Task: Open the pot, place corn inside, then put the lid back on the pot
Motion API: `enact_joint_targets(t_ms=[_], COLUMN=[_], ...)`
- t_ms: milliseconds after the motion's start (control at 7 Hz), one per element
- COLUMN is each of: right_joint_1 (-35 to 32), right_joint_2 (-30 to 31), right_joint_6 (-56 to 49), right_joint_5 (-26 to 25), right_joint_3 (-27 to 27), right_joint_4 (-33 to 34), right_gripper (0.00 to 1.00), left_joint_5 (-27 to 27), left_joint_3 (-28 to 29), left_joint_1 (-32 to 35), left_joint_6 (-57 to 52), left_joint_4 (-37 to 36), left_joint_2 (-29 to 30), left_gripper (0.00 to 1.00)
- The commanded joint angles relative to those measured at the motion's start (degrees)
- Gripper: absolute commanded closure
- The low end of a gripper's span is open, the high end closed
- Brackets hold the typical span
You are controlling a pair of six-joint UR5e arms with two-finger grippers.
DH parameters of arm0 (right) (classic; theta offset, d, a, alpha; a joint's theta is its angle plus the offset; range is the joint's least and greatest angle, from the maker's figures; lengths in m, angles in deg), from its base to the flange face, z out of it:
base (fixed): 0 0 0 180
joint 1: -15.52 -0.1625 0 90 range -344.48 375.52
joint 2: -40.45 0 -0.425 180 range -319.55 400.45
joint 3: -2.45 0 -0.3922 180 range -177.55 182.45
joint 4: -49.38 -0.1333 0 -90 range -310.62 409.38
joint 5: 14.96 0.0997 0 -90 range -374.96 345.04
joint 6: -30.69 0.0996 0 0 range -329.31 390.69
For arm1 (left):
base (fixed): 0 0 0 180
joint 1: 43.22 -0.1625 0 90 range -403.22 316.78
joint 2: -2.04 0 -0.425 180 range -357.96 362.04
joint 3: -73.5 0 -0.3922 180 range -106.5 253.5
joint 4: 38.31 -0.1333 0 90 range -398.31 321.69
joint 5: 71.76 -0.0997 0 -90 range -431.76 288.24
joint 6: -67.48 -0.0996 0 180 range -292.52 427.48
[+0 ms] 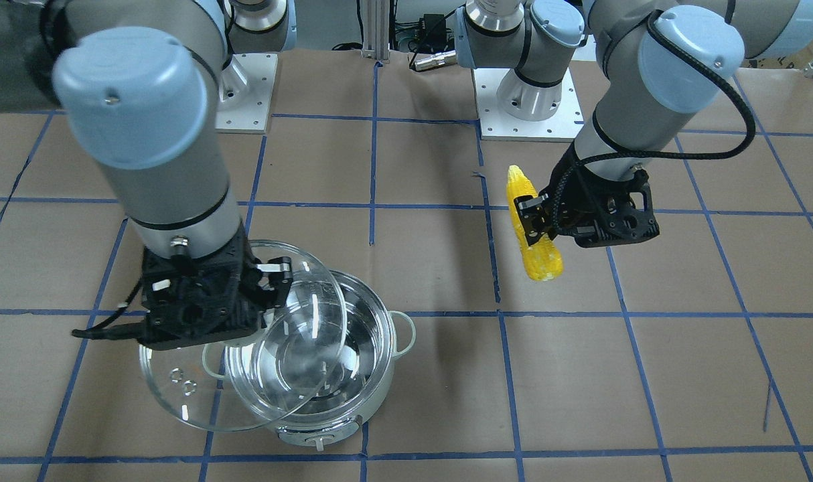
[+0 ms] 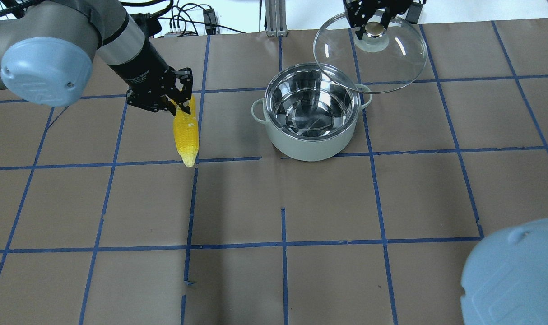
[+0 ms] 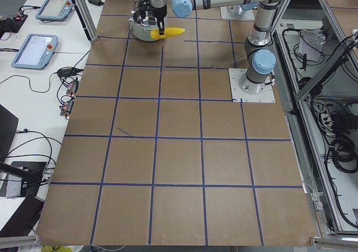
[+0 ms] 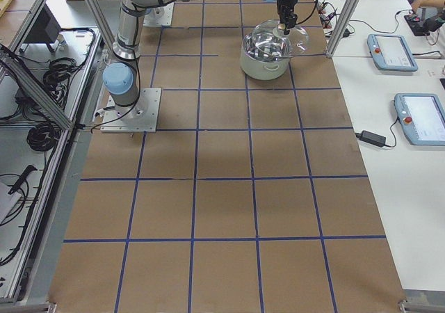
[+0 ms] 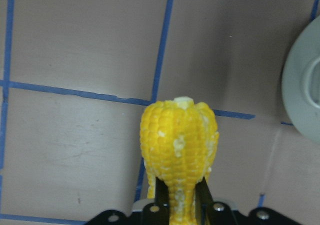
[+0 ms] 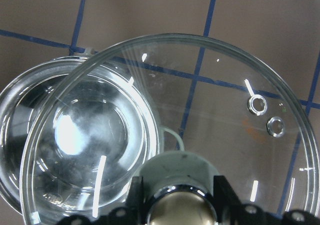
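The pale mint pot point(image 2: 311, 144) stands open on the table, its steel inside empty; it also shows in the front view point(image 1: 373, 395). My right gripper point(image 2: 372, 20) is shut on the knob of the clear glass lid point(image 2: 391, 58) and holds it in the air, offset to the pot's far right side, overlapping the rim point(image 1: 199, 395). My left gripper point(image 2: 180, 97) is shut on the thick end of the yellow corn point(image 2: 186, 135) and holds it above the table, left of the pot, tip pointing toward the robot. The corn also shows in the left wrist view point(image 5: 179, 145).
Brown paper with a blue tape grid point(image 2: 283, 243) covers the table. Both arm bases point(image 1: 527, 100) stand on white plates at the robot's side. Cables and connectors point(image 1: 426, 47) lie by the table's robot-side edge.
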Motion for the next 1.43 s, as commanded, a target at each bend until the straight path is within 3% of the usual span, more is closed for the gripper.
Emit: enact_joint_targets(t_ms=[0, 571, 1000, 1286], right_joint_1=[4.9, 12.46, 12.74, 12.65], right_joint_2=[0.55, 1.51, 1.6, 1.6], right_joint_6=[-3.04, -3.56, -3.39, -3.3], right_joint_5=[1.4, 2.28, 2.28, 2.37], right_joint_3=[-0.19, -0.19, -0.45, -0.63], right_joint_4=[-0.39, -4.51, -4.88, -4.88], right_gripper=[0.74, 0.76, 0.76, 0.76], left_joint_5=[7.38, 8.38, 8.29, 4.8], left_joint_3=[0.05, 0.22, 2.07, 5.48], left_joint_1=[0.17, 5.26, 8.15, 11.4], left_joint_6=[5.02, 16.0, 20.58, 23.93], left_joint_4=[-1.85, -13.34, -17.04, -18.21], left_joint_2=[0.82, 5.55, 8.8, 12.05], left_gripper=[0.94, 0.94, 0.94, 0.94])
